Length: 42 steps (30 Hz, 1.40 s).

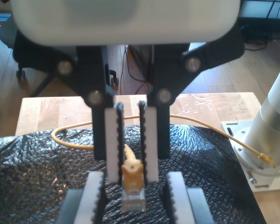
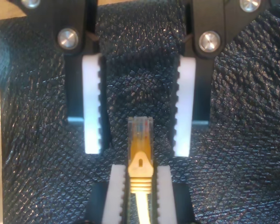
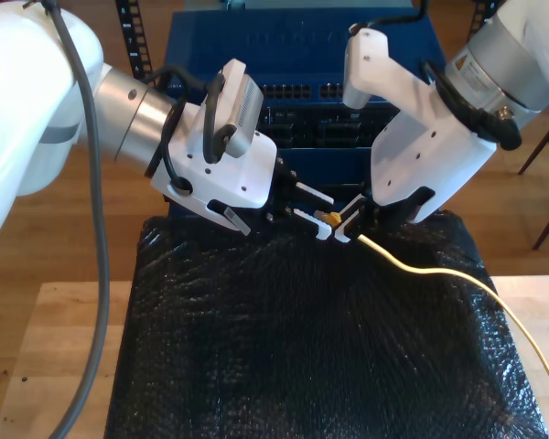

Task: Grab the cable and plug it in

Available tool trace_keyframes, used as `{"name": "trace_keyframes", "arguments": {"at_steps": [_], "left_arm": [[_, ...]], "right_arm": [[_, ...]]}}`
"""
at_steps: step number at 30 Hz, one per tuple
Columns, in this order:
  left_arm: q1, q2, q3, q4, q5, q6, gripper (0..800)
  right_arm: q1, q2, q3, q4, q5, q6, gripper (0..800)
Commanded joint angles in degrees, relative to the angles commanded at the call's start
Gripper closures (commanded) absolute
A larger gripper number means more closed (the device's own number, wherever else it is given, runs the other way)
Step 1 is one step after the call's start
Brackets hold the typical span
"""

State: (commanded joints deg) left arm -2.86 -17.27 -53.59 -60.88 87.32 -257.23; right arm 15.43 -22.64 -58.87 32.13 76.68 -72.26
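Observation:
The pale-yellow cable (image 3: 439, 271) runs from the exterior view's lower right up to my first gripper (image 3: 348, 227), which is shut on the boot just behind the clear plug (image 3: 329, 218). In the first wrist view the plug (image 1: 132, 196) sticks out past my first gripper (image 1: 132, 179). My second gripper (image 2: 137, 151) is open, its white pads (image 2: 91, 107) on either side of the plug tip (image 2: 140, 130) without touching it. It comes in from the exterior view's left, where my second gripper (image 3: 313, 212) faces the first tip to tip above the black sheet.
A black bubble-textured sheet (image 3: 302, 338) covers the wooden table (image 3: 64, 347). A blue rack unit with rows of ports (image 3: 348, 91) stands just behind the grippers. An arm's round base (image 1: 261, 154) stands on the table, with the cable's other end (image 1: 266, 159) lying on it.

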Motion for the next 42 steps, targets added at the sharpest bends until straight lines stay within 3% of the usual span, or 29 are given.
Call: {"name": "trace_keyframes", "arguments": {"at_steps": [21,36,38,42], "left_arm": [[0.0,-0.18,0.18,0.0,0.09,0.0,609],[0.0,-0.88,0.53,0.0,0.0,0.0,761],[0.0,-0.79,0.53,0.0,0.0,0.0,774],[0.0,-0.79,0.53,0.0,0.0,0.0,795]], "right_arm": [[0.0,0.0,0.09,0.0,0.0,0.0,793],[0.0,-0.09,0.09,0.0,-0.09,0.0,789],[-0.09,-0.18,0.18,0.0,-0.09,0.0,733],[-0.26,-0.26,0.26,0.0,-0.09,-0.18,493]]}}
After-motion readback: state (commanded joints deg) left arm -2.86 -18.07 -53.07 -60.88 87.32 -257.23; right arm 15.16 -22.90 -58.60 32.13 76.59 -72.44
